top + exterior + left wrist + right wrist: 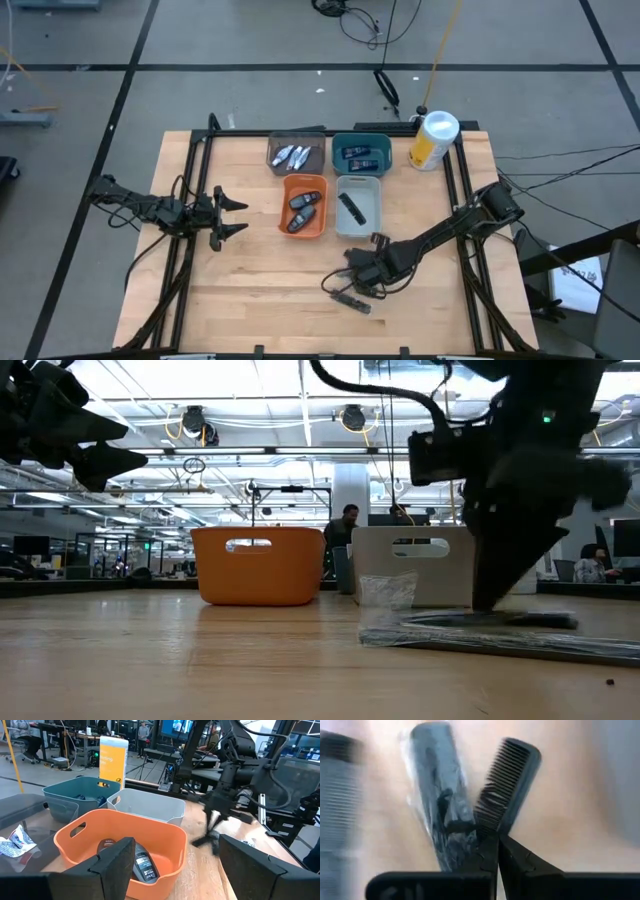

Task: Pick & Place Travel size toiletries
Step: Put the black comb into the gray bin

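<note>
- Right now I see my right gripper (358,283) down near the tabletop's front edge, fingers pressed together, empty, beside the slim black bar (352,299), a wrapped comb lying flat.
- Meanwhile my left gripper (232,216) hovers spread near the left edge, beside the orange bin (303,234).

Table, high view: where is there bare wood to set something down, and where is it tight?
Bare wood: the near-left corner of the table, below the left gripper and orange bin; also the far-left strip beside the brown bin. Crowded: the four bins, and near-right, where the right gripper is near the black bar.
</note>
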